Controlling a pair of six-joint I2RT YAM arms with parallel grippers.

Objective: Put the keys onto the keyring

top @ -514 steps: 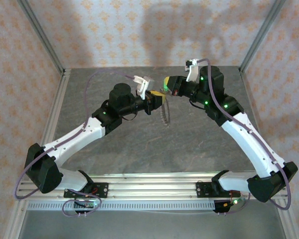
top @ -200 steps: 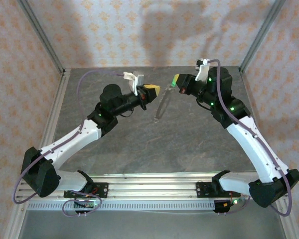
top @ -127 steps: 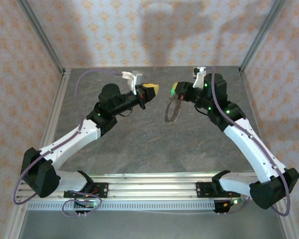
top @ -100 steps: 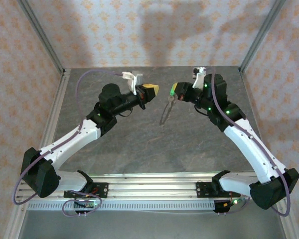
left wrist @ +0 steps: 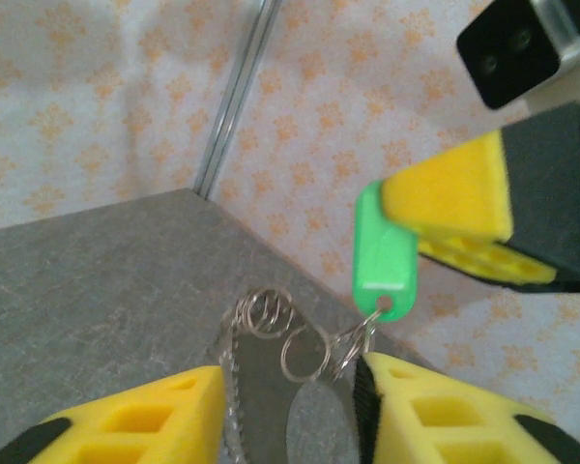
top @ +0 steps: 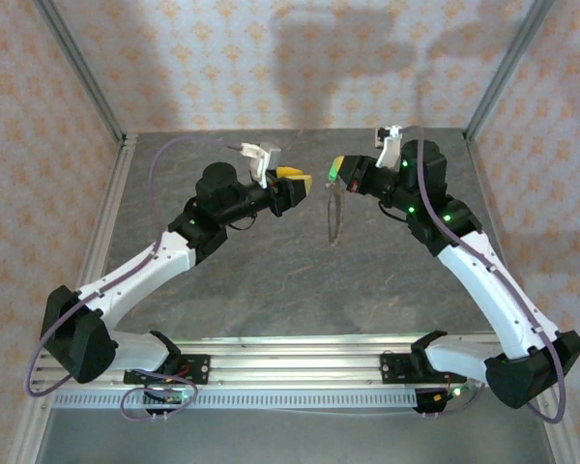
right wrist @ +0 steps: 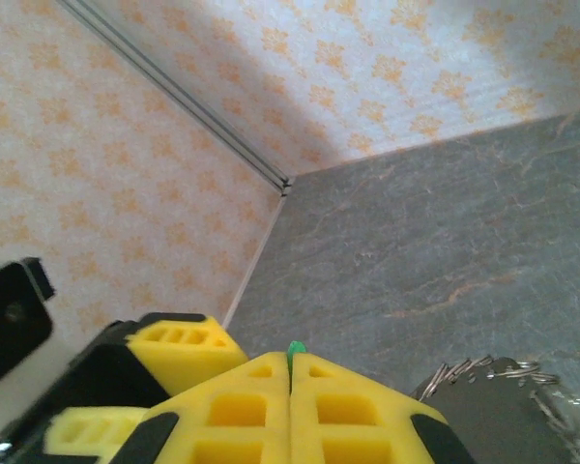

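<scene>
1. The key [left wrist: 385, 242] is held by its green head, pinched flat between the pressed-together pads of the right gripper [right wrist: 290, 387], well above the table [top: 271, 280]. The blade cannot be made out.
2. The keyring [top: 331, 217] hangs below that head, apparently linked to it through a cluster of small rings [left wrist: 304, 353]. Threading is judged done or nearly so, though the join is too small to confirm.
3. The left gripper [left wrist: 290, 391] is spread, with the loop hanging free beyond its fingertips [left wrist: 145, 425].
4. The step in hand is judged to be the left arm's taking hold of the loop again. The jaws should be fully parted before any approach, and the arm brought straight in along the line of its fingers, so the bumpy rim is not hooked.
5. No sideways sweep is advised — a nudged loop would swing, and the whole load hangs from one thin plastic head.
6. The right pinch should be held firm and level while the left arm takes hold.
7. The loop should be allowed to settle before it is lowered, and should be laid on the table before the head is let go — not dropped.
</scene>
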